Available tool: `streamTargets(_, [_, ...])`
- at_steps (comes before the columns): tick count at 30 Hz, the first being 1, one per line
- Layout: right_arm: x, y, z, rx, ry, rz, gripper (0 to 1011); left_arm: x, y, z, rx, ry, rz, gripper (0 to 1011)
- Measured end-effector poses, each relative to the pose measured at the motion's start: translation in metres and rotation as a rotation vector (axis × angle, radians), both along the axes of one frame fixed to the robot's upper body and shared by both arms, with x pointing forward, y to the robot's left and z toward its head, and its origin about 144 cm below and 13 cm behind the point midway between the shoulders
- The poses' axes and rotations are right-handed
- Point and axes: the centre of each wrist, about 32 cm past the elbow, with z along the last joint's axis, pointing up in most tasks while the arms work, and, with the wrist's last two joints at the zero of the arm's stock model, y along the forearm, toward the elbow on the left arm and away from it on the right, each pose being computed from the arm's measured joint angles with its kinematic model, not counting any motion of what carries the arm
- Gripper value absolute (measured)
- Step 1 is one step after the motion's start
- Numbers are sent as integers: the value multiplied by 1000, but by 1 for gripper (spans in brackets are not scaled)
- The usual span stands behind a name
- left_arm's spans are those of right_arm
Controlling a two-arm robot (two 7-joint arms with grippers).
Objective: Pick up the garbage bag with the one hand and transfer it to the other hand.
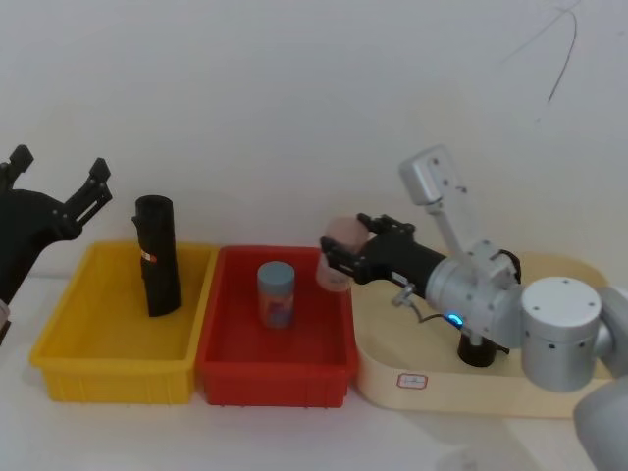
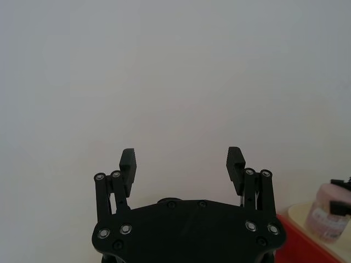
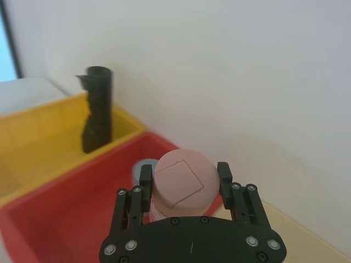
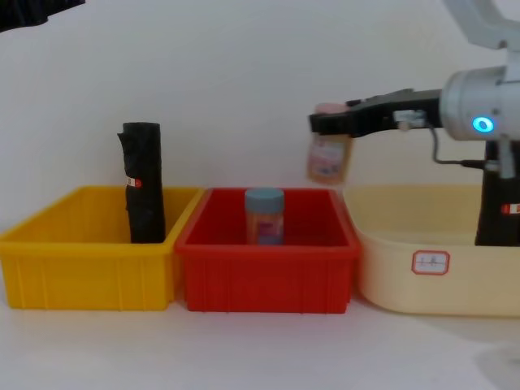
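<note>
Head view: right tool (image 1: 334, 257) grips pink jar (image 1: 340, 253) over red bin (image 1: 245, 370)

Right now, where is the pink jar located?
The pink jar is held in the air by the right gripper, above the right rim of the red bin and beside the cream tray; the blue-lidded jar stands below, left.

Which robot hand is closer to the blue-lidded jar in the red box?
Right. The right gripper, holding a pink jar, hovers beside the blue-lidded jar; the left gripper is raised beyond the yellow bin.
</note>
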Motion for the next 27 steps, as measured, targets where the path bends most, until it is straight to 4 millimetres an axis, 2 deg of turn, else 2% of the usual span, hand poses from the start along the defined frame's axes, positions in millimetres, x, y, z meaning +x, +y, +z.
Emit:
streamTargets(6, [-4,-16,-4,-1,-4,-58,690,0,0,0,0,0,0,1000])
streamTargets(16, [-8,-37,-22,-31,36,-151,690,0,0,0,0,0,0,1000])
streamTargets(19, [-8,-39,-25,-39,44,-160,729,0,0,0,0,0,0,1000])
streamTargets(27, [-12,-44,-33,-52,55,-173,948,0,0,0,0,0,0,1000])
